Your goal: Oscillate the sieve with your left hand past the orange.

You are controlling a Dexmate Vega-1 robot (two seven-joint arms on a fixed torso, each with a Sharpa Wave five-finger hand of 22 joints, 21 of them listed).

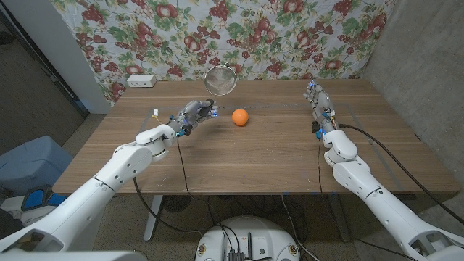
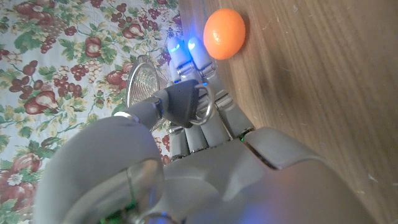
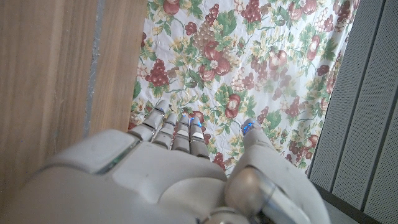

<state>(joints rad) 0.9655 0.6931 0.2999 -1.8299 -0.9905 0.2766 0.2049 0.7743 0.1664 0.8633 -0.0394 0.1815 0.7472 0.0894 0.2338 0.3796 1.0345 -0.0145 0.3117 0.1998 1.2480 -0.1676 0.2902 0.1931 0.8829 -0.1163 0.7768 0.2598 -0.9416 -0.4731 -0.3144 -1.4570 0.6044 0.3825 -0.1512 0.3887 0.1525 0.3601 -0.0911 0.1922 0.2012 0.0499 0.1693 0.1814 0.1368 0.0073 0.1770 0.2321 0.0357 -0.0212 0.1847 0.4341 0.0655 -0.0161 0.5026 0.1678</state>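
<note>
My left hand (image 1: 194, 114) grips the thin wire handle of a small metal sieve (image 1: 220, 80), whose round mesh bowl is raised over the far part of the wooden table (image 1: 275, 156). The orange (image 1: 240, 117) lies on the table just to the right of that hand, apart from it. In the left wrist view the handle loop passes through the curled fingers (image 2: 193, 56), with the sieve (image 2: 144, 87) mesh beyond the left hand (image 2: 186, 155) and the orange (image 2: 224, 33) near the fingertips. My right hand (image 1: 319, 101) is held edge-down in the air at the far right, fingers straight, holding nothing; in the right wrist view the right hand (image 3: 180, 174) is also empty.
A white box (image 1: 141, 81) sits at the table's back left corner. A small white object (image 1: 156, 113) lies beside my left wrist. A floral cloth (image 1: 254, 29) hangs behind the table, and a blue bin (image 1: 36, 163) stands on the floor at left.
</note>
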